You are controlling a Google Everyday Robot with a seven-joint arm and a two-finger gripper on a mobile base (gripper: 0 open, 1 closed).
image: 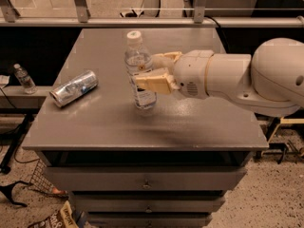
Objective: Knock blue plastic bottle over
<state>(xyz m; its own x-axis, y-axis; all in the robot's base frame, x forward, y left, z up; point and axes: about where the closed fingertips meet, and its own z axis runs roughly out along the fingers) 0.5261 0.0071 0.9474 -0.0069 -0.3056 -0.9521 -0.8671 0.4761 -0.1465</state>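
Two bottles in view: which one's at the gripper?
The tall white-capped bottle just above the table, tilted left, right at the gripper. The tiny bottle stands off the table, far left.

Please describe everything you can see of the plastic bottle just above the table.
The blue plastic bottle is clear, with a white screw cap and a white label. It is held just above the grey table, leaning slightly with its cap to the left, not yet fallen. The gripper meets its middle from the right.
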